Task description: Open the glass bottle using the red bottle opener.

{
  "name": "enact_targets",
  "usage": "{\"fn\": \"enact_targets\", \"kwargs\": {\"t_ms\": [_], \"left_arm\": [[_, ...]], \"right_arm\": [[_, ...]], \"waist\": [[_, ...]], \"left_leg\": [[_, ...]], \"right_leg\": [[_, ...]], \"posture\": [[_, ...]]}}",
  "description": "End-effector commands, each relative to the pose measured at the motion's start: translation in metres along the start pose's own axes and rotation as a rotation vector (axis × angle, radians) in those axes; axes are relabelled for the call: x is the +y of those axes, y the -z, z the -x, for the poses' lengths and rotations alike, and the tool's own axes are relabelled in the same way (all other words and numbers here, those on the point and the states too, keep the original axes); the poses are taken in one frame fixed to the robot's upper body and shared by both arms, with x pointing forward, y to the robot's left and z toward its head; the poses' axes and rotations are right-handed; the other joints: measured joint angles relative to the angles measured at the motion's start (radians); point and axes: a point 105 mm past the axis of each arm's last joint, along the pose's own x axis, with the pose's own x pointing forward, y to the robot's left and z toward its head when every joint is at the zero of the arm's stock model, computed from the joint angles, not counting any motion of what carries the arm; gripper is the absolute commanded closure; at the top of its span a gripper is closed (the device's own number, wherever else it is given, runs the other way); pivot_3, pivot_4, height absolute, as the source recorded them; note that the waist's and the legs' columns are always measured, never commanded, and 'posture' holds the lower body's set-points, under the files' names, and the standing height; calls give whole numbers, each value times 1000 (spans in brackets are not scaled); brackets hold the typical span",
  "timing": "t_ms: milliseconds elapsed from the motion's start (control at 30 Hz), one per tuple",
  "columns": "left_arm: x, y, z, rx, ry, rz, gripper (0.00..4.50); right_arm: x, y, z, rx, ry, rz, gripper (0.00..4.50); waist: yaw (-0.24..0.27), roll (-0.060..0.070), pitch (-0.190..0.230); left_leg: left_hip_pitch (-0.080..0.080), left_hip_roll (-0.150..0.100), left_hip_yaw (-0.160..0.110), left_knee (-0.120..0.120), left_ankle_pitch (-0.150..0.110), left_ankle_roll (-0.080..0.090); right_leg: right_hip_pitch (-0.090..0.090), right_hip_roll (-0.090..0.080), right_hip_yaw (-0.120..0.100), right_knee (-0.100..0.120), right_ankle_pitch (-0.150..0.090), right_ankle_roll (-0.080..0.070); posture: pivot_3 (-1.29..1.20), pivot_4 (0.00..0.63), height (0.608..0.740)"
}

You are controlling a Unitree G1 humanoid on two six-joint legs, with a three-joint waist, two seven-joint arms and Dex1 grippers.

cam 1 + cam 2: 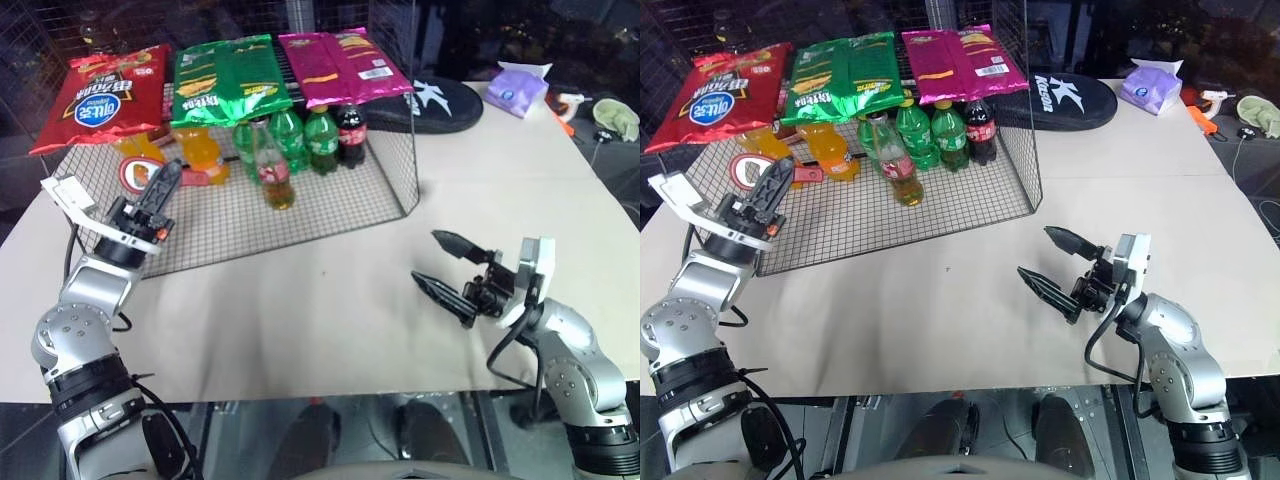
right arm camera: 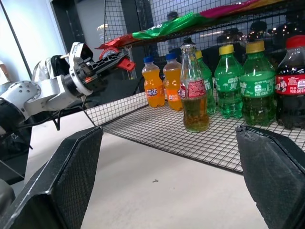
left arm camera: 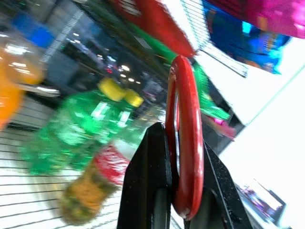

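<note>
A: How far along is it?
B: The left end effector (image 3: pixel 183 210) is clamped on the red bottle opener (image 3: pixel 185 138). The glass bottle (image 1: pixel 273 167) stands capped on the wire rack (image 1: pixel 300 215), untouched.
A: And the other?
B: The right end effector (image 1: pixel 447 268) hangs wide open over the bench (image 1: pixel 330 320), empty.
A: Obstacles?
B: Green bottles (image 1: pixel 305 137) and orange bottles (image 1: pixel 200 152) crowd behind; snack bags (image 1: pixel 230 75) overhang.

I'm looking at what seems a robot test lab dressed up as a small shop corner. A black wire rack (image 1: pixel 395 160) stands on a paper-covered table (image 1: pixel 330 310), with snack bags (image 1: pixel 230 78) laid on top and green soda bottles (image 1: pixel 305 138) and orange ones (image 1: pixel 205 152) lined up beneath. Behind it I see a dark, cluttered room, with a tissue pack (image 1: pixel 518 88) and loose cables at the table's far edge.
</note>
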Motion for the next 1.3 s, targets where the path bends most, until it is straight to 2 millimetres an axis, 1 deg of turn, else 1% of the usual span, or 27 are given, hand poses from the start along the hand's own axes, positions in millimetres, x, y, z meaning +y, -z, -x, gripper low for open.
{"fn": "enact_targets", "kwargs": {"t_ms": [33, 167, 267, 300, 367, 467, 567, 667, 767, 900, 1000, 1067, 1133, 1167, 1200, 1233, 1267, 1300], "left_arm": [[-36, 23, -12, 107, 155, 6, 4477], [-64, 65, -23, 251, 276, 43, 4477], [-78, 83, -33, 283, 338, 80, 4477], [-83, 90, -36, 296, 361, 93, 4477], [-93, 103, -40, 337, 414, 119, 4477], [-103, 118, -39, 409, 478, 133, 4477], [-107, 131, -32, 507, 538, 127, 4477], [-105, 146, -23, 623, 587, 79, 4477], [-104, 155, -21, 679, 631, 44, 4477], [-104, 164, -24, 696, 661, 26, 4477], [-102, 165, -28, 678, 662, 27, 4500], [-102, 166, -29, 664, 659, 30, 4500], [-102, 167, -28, 665, 660, 30, 4500], [-102, 168, -27, 669, 662, 34, 4500], [-102, 169, -25, 675, 664, 34, 4500], [-101, 170, -24, 677, 662, 35, 4500], [-100, 170, -24, 677, 659, 37, 4500], [-100, 171, -24, 678, 658, 38, 4500]], "right_arm": [[10, -16, -13, -41, -63, 40, 0], [16, -13, -28, -12, -83, 25, 0], [24, -8, -40, 17, -122, -14, 0], [26, -4, -44, 43, -132, -31, 0], [27, 10, -50, 152, -126, -72, 0], [25, 24, -52, 291, -122, -114, 0], [27, 24, -56, 333, -149, -167, 0], [29, 16, -63, 336, -184, -225, 0], [33, 20, -62, 425, -236, -238, 0], [40, 20, -64, 470, -280, -285, 0], [41, 22, -64, 497, -283, -297, 808], [41, 24, -63, 508, -276, -303, 1718], [41, 24, -64, 505, -269, -303, 2834], [40, 21, -66, 488, -262, -307, 3177], [40, 19, -68, 470, -258, -314, 3682], [40, 17, -69, 461, -257, -319, 3938], [40, 16, -69, 457, -257, -322, 4443], [40, 17, -69, 458, -257, -323, 4443]], "waist": [[0, 0, 0], [2, 0, 0], [1, 0, 0], [0, 0, 0], [0, 0, 0], [-1, 0, 0], [-1, 0, 0], [-2, 0, 0], [0, 1, 0], [2, 1, 0], [1, 1, 0], [0, 1, 0], [1, 1, 0], [0, 1, 0], [0, 1, 0], [-1, 1, 0], [-1, 1, 0], [-1, 1, 0]], "left_leg": [[0, 0, 0, 0, 0, 0], [0, 0, 0, 0, 0, 0], [0, 0, 0, 0, 0, 0], [0, 0, 0, 0, 0, 0], [0, 0, 0, 0, 0, 0], [0, 0, 1, 0, 0, 0], [0, 0, 1, 0, 0, 0], [0, 0, 2, 0, 0, 0], [0, 0, 2, 0, 0, 0], [-1, 0, 1, 0, 0, 0], [-1, 0, 1, 0, 0, 0], [-1, 0, 1, 0, 0, 0], [-2, 0, 1, 0, 0, 0], [-1, 0, 1, 0, 0, 0], [-1, 0, 1, 0, 0, 0], [-1, 0, 1, 0, 0, 0], [-1, 0, 1, 0, 0, 0], [-1, 0, 1, 0, 0, 0]], "right_leg": [[0, 0, 0, 0, 0, 0], [0, 0, 0, 0, 0, 0], [0, 0, 0, 0, 0, 0], [0, 0, 0, 0, 0, 0], [0, 1, 0, 0, 0, 0], [0, 1, 1, 1, 0, 0], [0, 1, 1, 1, 0, 0], [0, 1, 1, 1, 0, 0], [0, 1, 1, 0, 0, 0], [0, 1, 1, -1, 0, 0], [0, 1, 1, -1, 0, 0], [0, 1, 1, -1, 0, 0], [-1, 1, 1, -1, 0, 0], [-1, 1, 0, -1, 0, 0], [-1, 1, 1, 0, 0, 0], [-1, 1, 1, 0, 0, 0], [-1, 1, 1, 0, 0, 0], [-1, 1, 1, 0, 0, 0]], "posture": [[0, 150, 740], [0, 150, 740], [0, 150, 740], [0, 150, 740], [0, 150, 740], [0, 150, 740], [0, 150, 740], [0, 150, 740], [0, 150, 740], [0, 150, 740], [0, 150, 740], [0, 150, 740], [0, 150, 740], [0, 150, 740], [0, 150, 740], [0, 150, 740], [0, 150, 740], [0, 150, 740]]}}
